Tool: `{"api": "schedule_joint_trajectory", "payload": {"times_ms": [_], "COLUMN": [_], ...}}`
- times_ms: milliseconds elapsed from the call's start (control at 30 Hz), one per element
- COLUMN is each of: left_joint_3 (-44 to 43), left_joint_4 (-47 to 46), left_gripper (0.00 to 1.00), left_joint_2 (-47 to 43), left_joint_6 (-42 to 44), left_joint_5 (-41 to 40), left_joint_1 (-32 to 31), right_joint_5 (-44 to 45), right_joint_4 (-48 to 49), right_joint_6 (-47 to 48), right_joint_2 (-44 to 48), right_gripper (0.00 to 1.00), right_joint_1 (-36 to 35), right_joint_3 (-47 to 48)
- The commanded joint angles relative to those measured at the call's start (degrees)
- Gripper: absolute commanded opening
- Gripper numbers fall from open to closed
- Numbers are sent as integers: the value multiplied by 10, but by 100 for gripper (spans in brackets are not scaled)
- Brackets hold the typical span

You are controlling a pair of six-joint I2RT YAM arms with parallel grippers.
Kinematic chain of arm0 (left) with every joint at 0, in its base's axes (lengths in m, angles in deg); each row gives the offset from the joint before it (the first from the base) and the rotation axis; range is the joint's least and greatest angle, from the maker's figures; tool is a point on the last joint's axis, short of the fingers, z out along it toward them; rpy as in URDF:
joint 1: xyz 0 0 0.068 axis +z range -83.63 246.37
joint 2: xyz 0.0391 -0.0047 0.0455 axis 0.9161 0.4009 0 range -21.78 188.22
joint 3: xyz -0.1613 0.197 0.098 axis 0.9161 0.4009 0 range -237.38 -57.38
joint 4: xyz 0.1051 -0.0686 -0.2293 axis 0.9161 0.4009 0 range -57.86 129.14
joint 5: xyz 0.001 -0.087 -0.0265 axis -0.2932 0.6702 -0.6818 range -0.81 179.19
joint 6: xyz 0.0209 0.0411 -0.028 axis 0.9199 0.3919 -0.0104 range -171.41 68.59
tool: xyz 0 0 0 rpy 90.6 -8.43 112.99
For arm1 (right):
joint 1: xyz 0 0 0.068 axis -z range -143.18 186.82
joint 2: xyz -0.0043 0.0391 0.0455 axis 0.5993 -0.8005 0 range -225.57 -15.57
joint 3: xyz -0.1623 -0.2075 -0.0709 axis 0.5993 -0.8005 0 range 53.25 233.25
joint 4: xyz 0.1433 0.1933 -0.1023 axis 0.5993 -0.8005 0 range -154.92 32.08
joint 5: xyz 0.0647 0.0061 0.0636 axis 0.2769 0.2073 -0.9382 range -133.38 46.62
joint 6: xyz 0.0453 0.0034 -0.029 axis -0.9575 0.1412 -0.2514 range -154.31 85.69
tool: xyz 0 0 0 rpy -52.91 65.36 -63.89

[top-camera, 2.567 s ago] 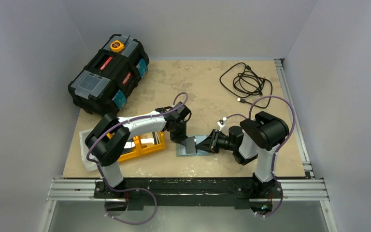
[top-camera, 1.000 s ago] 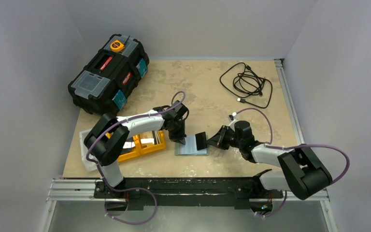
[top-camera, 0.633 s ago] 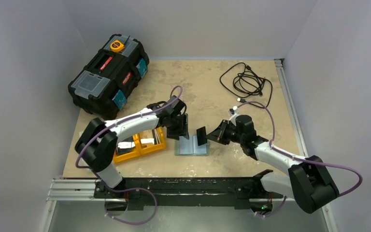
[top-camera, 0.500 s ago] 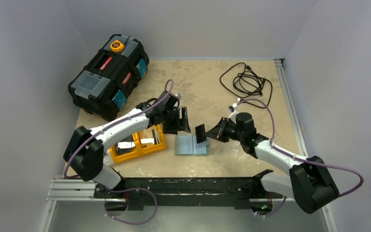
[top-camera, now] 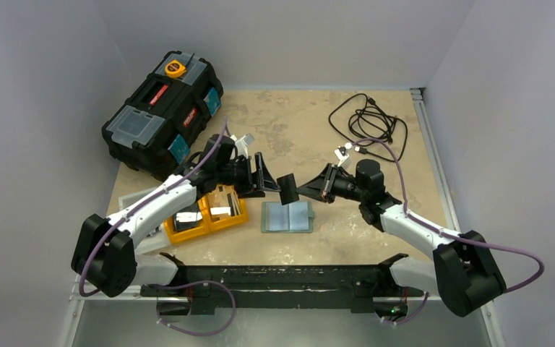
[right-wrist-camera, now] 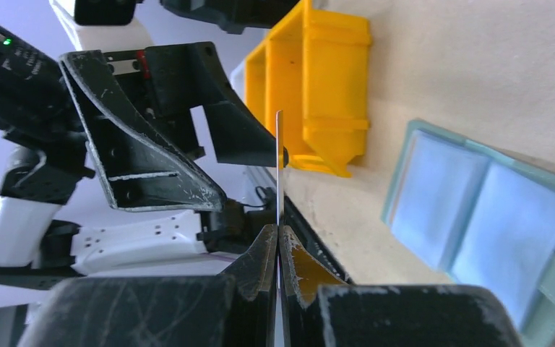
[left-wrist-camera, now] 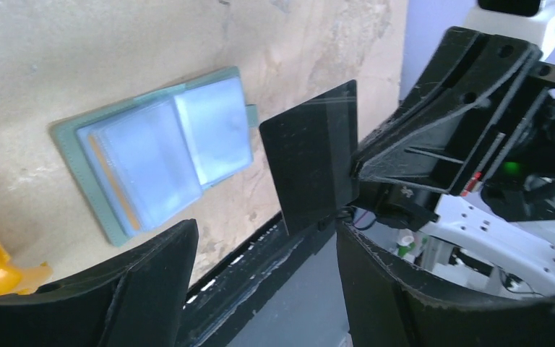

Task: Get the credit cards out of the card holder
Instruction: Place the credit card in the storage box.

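The card holder (top-camera: 287, 215) lies open and flat on the table, its pale blue pockets facing up; it also shows in the left wrist view (left-wrist-camera: 155, 155) and the right wrist view (right-wrist-camera: 491, 217). My right gripper (top-camera: 300, 191) is shut on a dark credit card (top-camera: 286, 189), which it holds upright in the air above the holder's far edge. That card (right-wrist-camera: 280, 159) is seen edge-on from the right wrist, and its flat face (left-wrist-camera: 311, 170) from the left wrist. My left gripper (top-camera: 272, 181) stands open just left of the card, with nothing between its fingers (left-wrist-camera: 152, 289).
An orange two-compartment tray (top-camera: 240, 215) with flat pieces in it sits left of the holder, beside a clear whitish tray. A black toolbox (top-camera: 162, 112) stands at the back left. A coiled black cable (top-camera: 368, 126) lies at the back right.
My left gripper opened and rose above the holder. My right gripper raised the dark card off the holder.
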Motion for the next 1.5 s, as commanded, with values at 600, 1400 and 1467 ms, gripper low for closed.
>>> {"api": "schedule_joint_trajectory", "payload": {"times_ms": [600, 1400, 1467], "left_joint_3": [26, -69, -70], "left_joint_4": [-222, 490, 490], "left_gripper": [18, 0, 0], "left_joint_2": [9, -116, -83], "left_joint_6": [-113, 56, 64], "left_joint_5": [129, -574, -590], "left_joint_1": [8, 85, 100], "right_joint_5": [-75, 156, 164], "right_joint_4": [162, -278, -283], "right_joint_6": [-115, 214, 222], "right_joint_2": [-15, 39, 39], "right_gripper": [0, 99, 99], "right_joint_1": [-7, -16, -17], "right_joint_3": [7, 126, 128]}}
